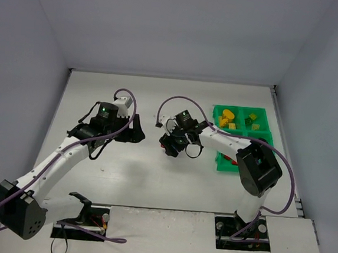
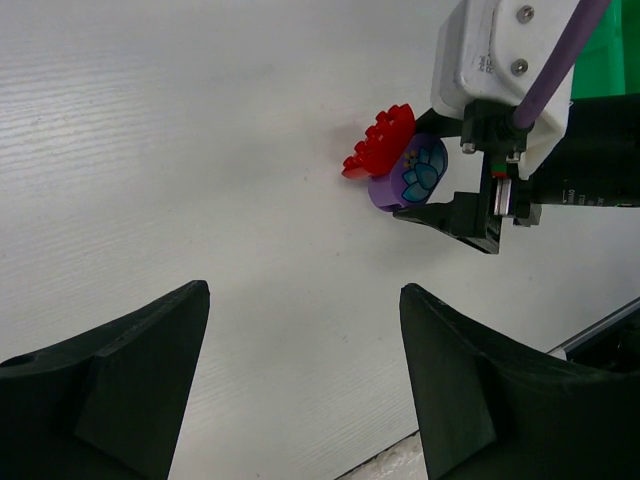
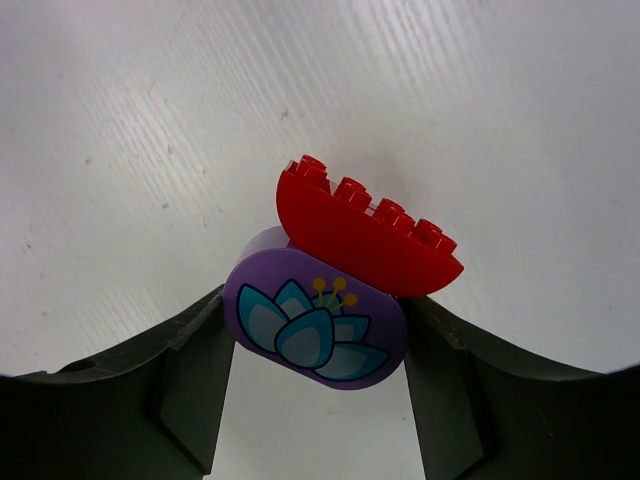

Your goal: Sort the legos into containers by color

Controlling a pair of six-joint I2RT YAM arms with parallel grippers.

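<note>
My right gripper (image 3: 315, 312) is shut on a purple lego (image 3: 315, 320) with a blue flower print. A red curved lego (image 3: 365, 235) is stuck on top of it. The pair is held just above the white table, left of the green tray (image 1: 242, 108). In the left wrist view the purple lego (image 2: 408, 175) and red lego (image 2: 380, 140) show in the right gripper's fingers. My left gripper (image 2: 305, 290) is open and empty, a little to the left of them (image 1: 138, 131). Yellow legos (image 1: 227, 116) lie in the tray's far-left compartment, green ones (image 1: 252, 119) in the far-right one.
The tray stands at the right of the table, partly hidden by my right arm (image 1: 233, 141). A red piece (image 1: 231, 161) shows in its near-left compartment. Purple cables (image 1: 124, 96) arc over both arms. Grey walls close in the table on three sides.
</note>
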